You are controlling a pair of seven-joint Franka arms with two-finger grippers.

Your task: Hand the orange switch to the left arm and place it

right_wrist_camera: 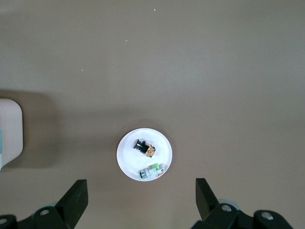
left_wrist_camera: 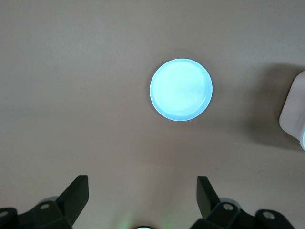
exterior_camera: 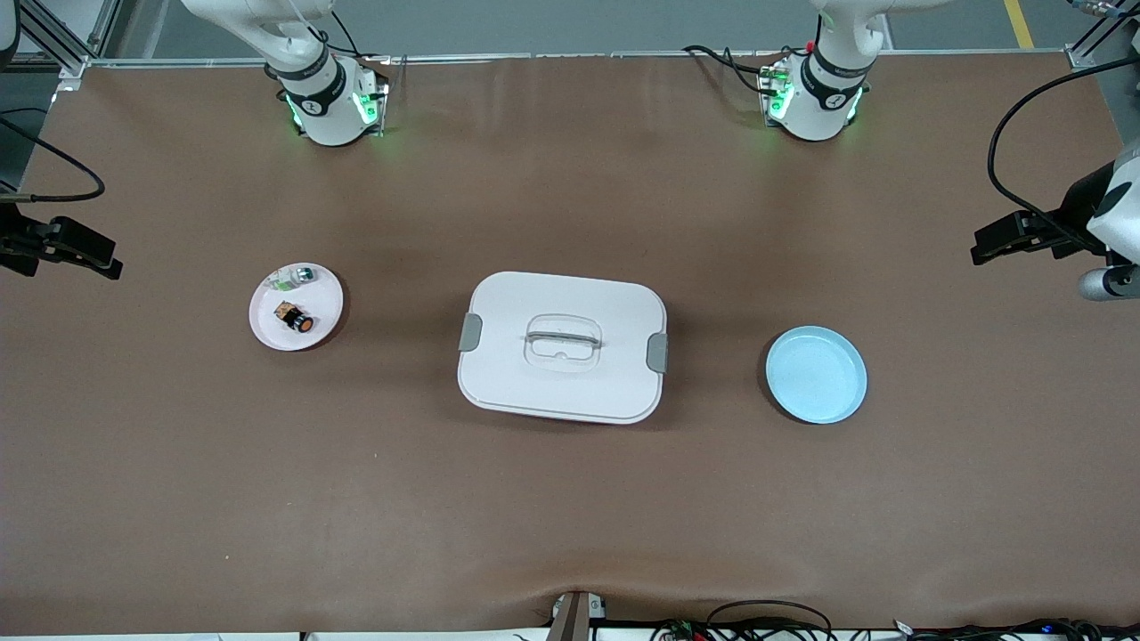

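Front view: brown table [exterior_camera: 570, 516].

Each of the two arms [exterior_camera: 325, 85] has a white housing, black joint bands, green indicator lights at the base and black cabling. Left gripper [left_wrist_camera: 143, 198] and right gripper [right_wrist_camera: 142, 198]: matte black angular fingers, round fastener holes in the bodies.

The box [exterior_camera: 562, 347] sits mid-table between two plates. The orange switch [exterior_camera: 295, 318] lies on the plate [exterior_camera: 325, 294] toward the right arm's end, nearer the front camera than the other switch [exterior_camera: 295, 278] there.
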